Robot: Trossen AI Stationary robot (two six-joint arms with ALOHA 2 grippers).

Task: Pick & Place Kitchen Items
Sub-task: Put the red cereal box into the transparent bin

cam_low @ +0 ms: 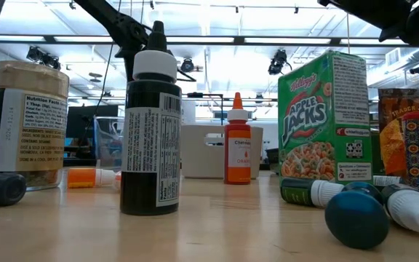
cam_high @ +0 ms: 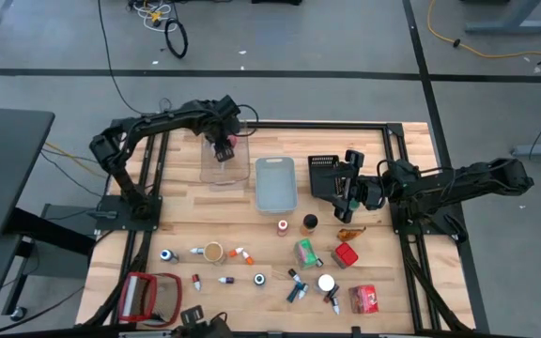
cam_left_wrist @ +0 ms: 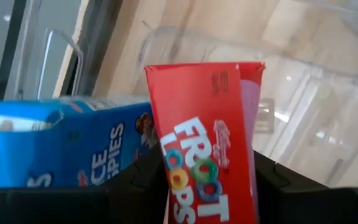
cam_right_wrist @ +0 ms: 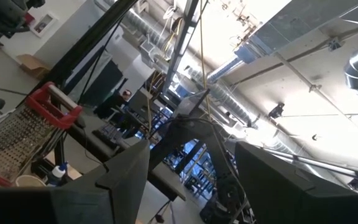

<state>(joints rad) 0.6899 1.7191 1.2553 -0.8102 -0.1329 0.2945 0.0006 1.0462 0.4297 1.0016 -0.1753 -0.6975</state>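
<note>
1. The left pincer [cam_high: 224,148] is seen in the high view above the clear plastic rectangular bin [cam_high: 239,173], which serves as the landmark here.
2. In the left wrist view a small red Froot Loops carton [cam_left_wrist: 209,143] is gripped between the dark fingers [cam_left_wrist: 143,180] of the left pincer, which are narrowed onto its sides.
3. A small blue cereal carton [cam_left_wrist: 67,143] is seen lying inside the clear bin, just beside the held red carton.
4. A pale grey rectangular bin [cam_high: 275,183] lies just beside the clear bin, and a black rectangular bin [cam_high: 324,175] lies beyond the grey one.
5. The right pincer [cam_high: 348,192] is held at the black bin, turned on its side; its fingers [cam_right_wrist: 124,174] are spread wide and nothing is held between them.
6. The remaining kitchen items are scattered on the wooden tabletop [cam_high: 186,230], well apart from the clear bin on the near side: a green Apple Jacks carton [cam_high: 307,252], a red tin [cam_high: 346,255], a red packet [cam_high: 363,299], a round tan jar [cam_high: 214,252] and several tiny bottles.
7. In the low view, a dark bottle with a white cap [cam_low: 151,124], an orange squeeze bottle [cam_low: 237,145] and the Apple Jacks carton are seen upright.
8. A red-rimmed mesh basket stands at the tabletop's near corner, far from the clear bin.
</note>
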